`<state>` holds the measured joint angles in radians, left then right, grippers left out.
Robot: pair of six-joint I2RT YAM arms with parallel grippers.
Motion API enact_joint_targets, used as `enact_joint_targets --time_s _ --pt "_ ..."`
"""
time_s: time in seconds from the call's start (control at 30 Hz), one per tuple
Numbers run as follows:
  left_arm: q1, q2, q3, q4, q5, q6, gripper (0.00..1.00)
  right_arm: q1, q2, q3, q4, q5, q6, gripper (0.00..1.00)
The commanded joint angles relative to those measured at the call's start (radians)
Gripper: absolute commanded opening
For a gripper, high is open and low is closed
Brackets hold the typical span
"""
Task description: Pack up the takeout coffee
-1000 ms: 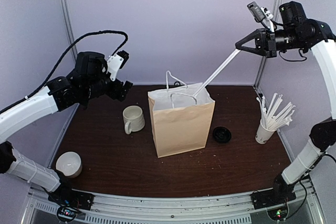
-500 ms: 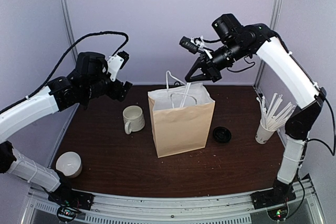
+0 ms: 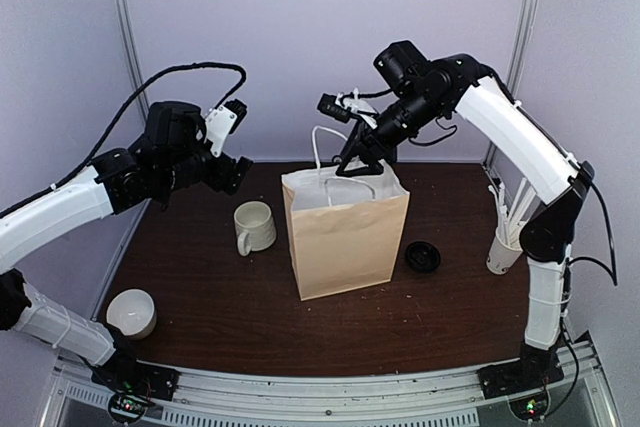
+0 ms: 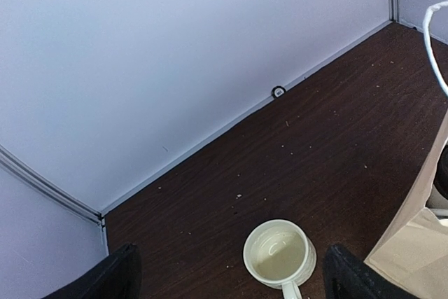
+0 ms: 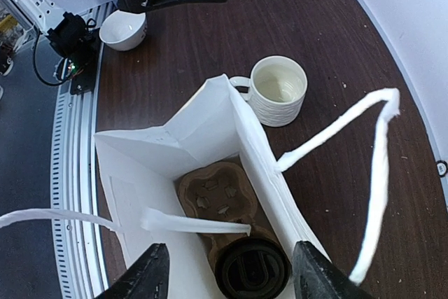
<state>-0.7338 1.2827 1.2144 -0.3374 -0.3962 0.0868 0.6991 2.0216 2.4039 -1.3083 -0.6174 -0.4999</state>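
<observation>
The takeout coffee (image 5: pixel 252 269) stands in a brown cardboard carrier (image 5: pixel 213 197) at the bottom of the paper bag (image 3: pixel 345 232); only its black lid shows. A white wrapped straw (image 5: pixel 196 221) lies loose inside the bag across the carrier. My right gripper (image 5: pixel 229 246) hangs just above the bag's mouth (image 3: pixel 360 162), open, with nothing between its fingers. My left gripper (image 3: pixel 230 172) is held up at the back left, open and empty, looking down on the cream mug (image 4: pixel 278 253).
The cream mug (image 3: pixel 255 227) stands left of the bag. A loose black lid (image 3: pixel 422 256) lies to the bag's right, with a white cup of straws (image 3: pixel 505 242) beyond it. A white bowl (image 3: pixel 131 313) sits front left. The bag's rope handles (image 5: pixel 378 173) stick up.
The right arm swung from the far right to over the bag with the straw in its grip, then opened; the straw now lies inside the bag. The left arm has not moved.
</observation>
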Motion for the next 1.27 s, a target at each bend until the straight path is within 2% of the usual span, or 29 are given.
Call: enact_joint_targets --time_s 0.0,0.1,0.23,0.37,0.53,0.6,0.67,0.7,0.83,1.0,1.1,1.23 --pt "0.007 -0.029 -0.013 0.055 0.009 0.015 0.94 -0.012 -0.113 -0.019 -0.027 0.080 -0.064 0.67" --pt "0.007 -0.033 -0.015 0.057 0.008 0.015 0.94 -0.034 -0.181 -0.059 -0.061 0.060 -0.100 0.71" --pt "0.007 -0.034 -0.013 0.059 0.003 0.013 0.94 -0.072 -0.294 -0.179 -0.037 0.115 -0.114 0.73" --pt "0.008 -0.036 -0.013 0.064 -0.015 0.011 0.94 -0.188 -0.389 -0.356 0.101 0.173 -0.031 0.73" --pt "0.018 -0.040 -0.010 0.064 -0.057 0.004 0.94 -0.374 -0.483 -0.497 0.276 0.171 0.097 0.75" --pt "0.022 -0.043 -0.010 0.067 -0.076 0.006 0.95 -0.437 -0.518 -0.545 0.340 0.223 0.156 0.82" --pt "0.026 -0.045 -0.013 0.077 -0.111 0.008 0.95 -0.501 -0.542 -0.593 0.403 0.303 0.220 0.98" --pt "0.032 -0.047 -0.013 0.079 -0.132 0.008 0.96 -0.529 -0.550 -0.608 0.422 0.346 0.240 0.99" --pt "0.109 -0.054 0.007 0.055 -0.157 -0.039 0.98 -0.615 -0.608 -0.669 0.512 0.437 0.298 1.00" --pt "0.194 -0.045 0.051 -0.022 -0.125 -0.107 0.97 -0.653 -0.683 -0.757 0.631 0.683 0.448 0.99" --pt "0.220 -0.037 0.049 -0.021 -0.106 -0.129 0.98 -0.678 -0.716 -0.806 0.662 0.694 0.454 0.99" --pt "0.222 -0.034 0.050 -0.021 -0.088 -0.135 0.98 -0.720 -0.744 -0.842 0.666 0.625 0.471 0.99"
